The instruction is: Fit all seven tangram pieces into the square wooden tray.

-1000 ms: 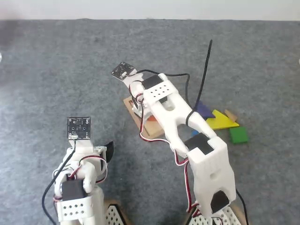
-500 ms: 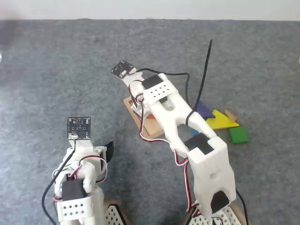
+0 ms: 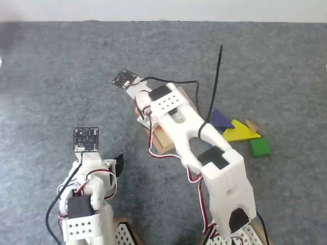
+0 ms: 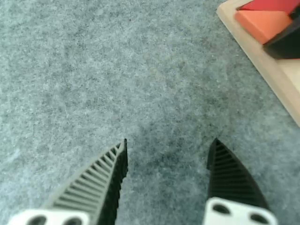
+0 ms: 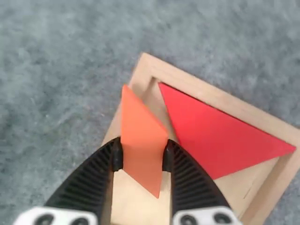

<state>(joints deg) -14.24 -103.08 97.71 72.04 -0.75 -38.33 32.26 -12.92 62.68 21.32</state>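
Over tray (image 5: 156,64) corner | orange piece (image 5: 138,123) pinched in right claw (image 5: 142,152)

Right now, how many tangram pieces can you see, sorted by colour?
Orange piece: 1, in the right gripper
Red piece: 1, in the tray
Purple piece: 1
Yellow piece: 1
Green piece: 1
Tan piece: 1, small and hard to make out
Total: 6 in sight; the arm may hide more.
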